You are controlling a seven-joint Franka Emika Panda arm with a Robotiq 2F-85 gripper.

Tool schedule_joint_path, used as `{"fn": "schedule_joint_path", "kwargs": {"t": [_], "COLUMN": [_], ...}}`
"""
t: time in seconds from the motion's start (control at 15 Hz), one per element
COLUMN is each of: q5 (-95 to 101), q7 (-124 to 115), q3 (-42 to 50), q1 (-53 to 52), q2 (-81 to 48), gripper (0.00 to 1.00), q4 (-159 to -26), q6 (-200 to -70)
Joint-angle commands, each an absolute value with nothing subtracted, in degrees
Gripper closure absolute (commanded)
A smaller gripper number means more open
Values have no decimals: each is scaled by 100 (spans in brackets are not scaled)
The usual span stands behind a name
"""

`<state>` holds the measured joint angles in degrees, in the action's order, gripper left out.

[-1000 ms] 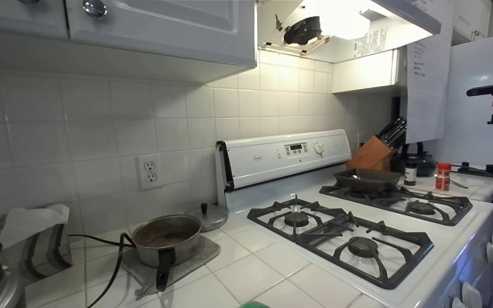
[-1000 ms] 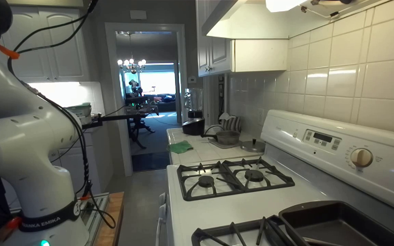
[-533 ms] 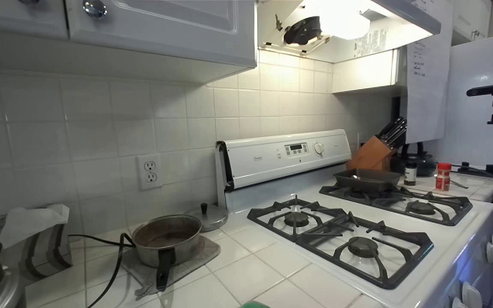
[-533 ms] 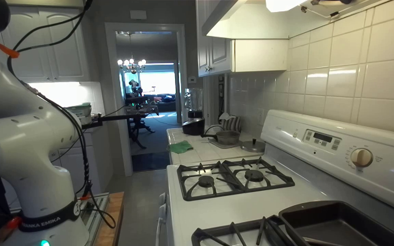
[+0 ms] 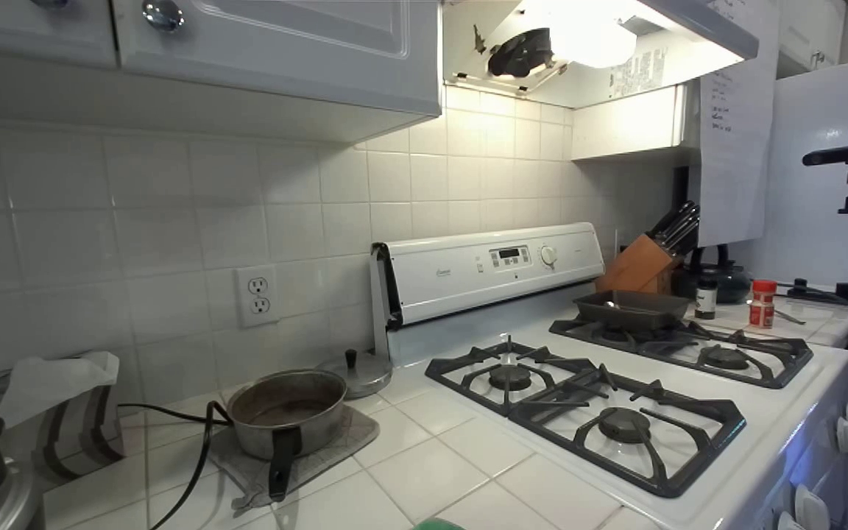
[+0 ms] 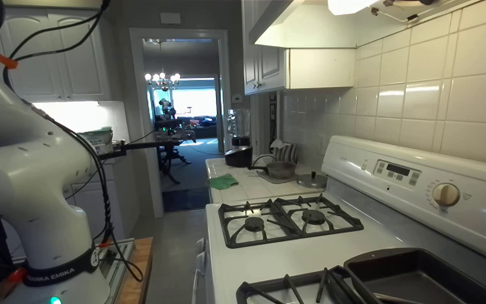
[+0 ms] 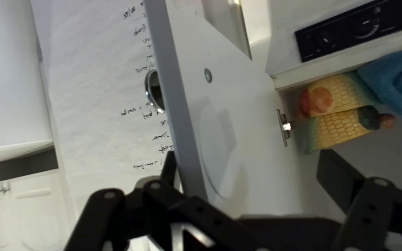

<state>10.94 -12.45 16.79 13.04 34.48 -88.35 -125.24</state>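
Saucepan (image 5: pixel 321 421) on trivet (image 5: pixel 336 447), green cloth (image 6: pixel 223 181)

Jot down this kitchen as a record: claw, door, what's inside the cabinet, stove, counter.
Claw: open; cabinet door appears between its jaws in the wrist view, contact unclear
Door: standing open, with a round knob
Inside: two corn-shaped items, a blue cloth
Stove: dark rectangular pan on top
Counter: saucepan on a mat, lid beside it, green cloth

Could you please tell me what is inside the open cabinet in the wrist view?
Two corn-shaped items and a blue cloth show inside the cabinet. The jaws hide part of the interior; what lies behind them cannot be seen.
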Motion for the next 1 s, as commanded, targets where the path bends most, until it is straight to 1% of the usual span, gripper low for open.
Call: {"fn": "schedule_joint_path", "kwargs": {"t": [0.0, 0.53, 0.93], "q5": [373, -520, -558], "q7": [-613, 247, 121], "q3": [1890, 2082, 1928], "q1": [913, 374, 441], "q2": [3395, 3248, 3141], "gripper": [0, 0, 0], "q4": [-8796, -8703, -8658], "q6": [-12727, -12602, -12595]}}
